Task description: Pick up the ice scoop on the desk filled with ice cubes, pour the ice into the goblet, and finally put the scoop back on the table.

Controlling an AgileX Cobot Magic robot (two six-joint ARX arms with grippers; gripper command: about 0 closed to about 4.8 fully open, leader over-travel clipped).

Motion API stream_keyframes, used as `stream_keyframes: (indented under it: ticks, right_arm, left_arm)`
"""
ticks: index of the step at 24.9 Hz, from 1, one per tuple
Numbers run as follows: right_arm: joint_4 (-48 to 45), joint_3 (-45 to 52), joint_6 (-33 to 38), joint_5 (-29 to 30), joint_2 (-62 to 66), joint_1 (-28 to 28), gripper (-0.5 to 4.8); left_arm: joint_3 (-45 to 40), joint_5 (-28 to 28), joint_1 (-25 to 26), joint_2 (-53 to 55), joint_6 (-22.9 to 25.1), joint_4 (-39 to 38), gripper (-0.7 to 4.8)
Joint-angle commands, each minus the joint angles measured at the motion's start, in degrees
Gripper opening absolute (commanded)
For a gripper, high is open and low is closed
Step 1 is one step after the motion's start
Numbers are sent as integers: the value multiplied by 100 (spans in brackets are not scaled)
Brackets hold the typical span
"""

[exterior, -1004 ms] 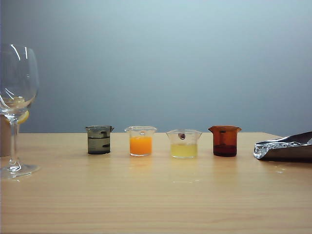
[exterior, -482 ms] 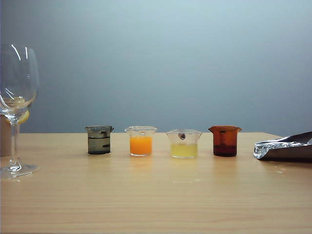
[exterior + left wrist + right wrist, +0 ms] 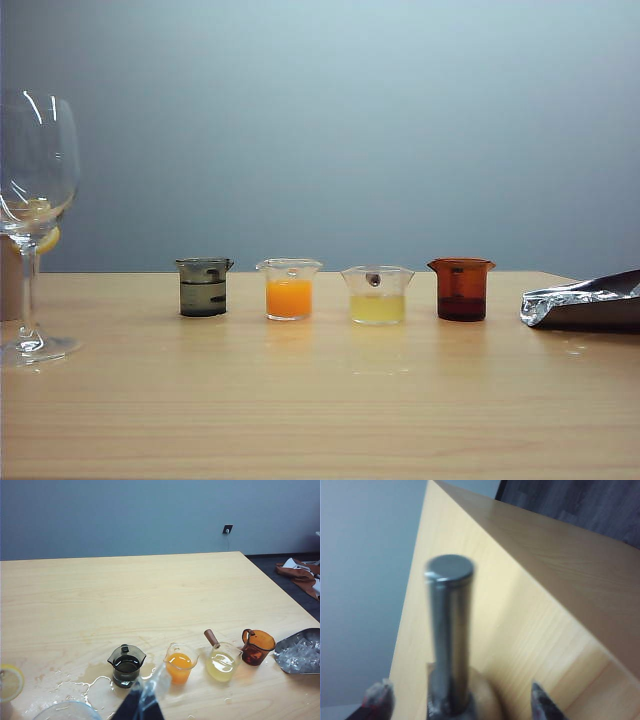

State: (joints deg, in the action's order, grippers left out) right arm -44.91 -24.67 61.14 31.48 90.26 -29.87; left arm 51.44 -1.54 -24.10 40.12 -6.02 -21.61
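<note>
The silver ice scoop (image 3: 590, 305) lies on the desk (image 3: 320, 400) at the far right, its trough holding ice cubes (image 3: 301, 653). In the right wrist view its round metal handle (image 3: 449, 630) stands between the fingertips (image 3: 542, 702) of my right gripper (image 3: 460, 700), which is open around it with a gap on each side. The goblet (image 3: 35, 200) stands at the far left; only its rim (image 3: 65, 711) shows in the left wrist view. My left gripper (image 3: 142, 705) is held high above the table, its dark fingers together and empty. Neither gripper shows in the exterior view.
A row of small beakers stands mid-table: dark (image 3: 204, 287), orange (image 3: 289, 290), pale yellow (image 3: 377, 294) and amber (image 3: 461, 289). Spilled water (image 3: 90, 685) spreads near the dark beaker. A lemon slice (image 3: 10, 682) lies by the goblet.
</note>
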Motion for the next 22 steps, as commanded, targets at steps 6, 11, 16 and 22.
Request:
stream_keyframes:
  ticks: [6,11,16,22]
  right_arm:
    - [-970,-59,61,66,551,28,351]
    - [-975,-205,42,76,699,39,351]
    - [-977,-636,31,116,931,48,351]
    - [-977,-929,31,166,1309,225,351]
  left_arm:
    - [28,26,-2,-9,22,116,-6]
    - [28,28,-2,-9,22,116,-5]
    - [33,28,-2,-9,22,157,-5]
    - [33,28,-2,-9,17,155,-6]
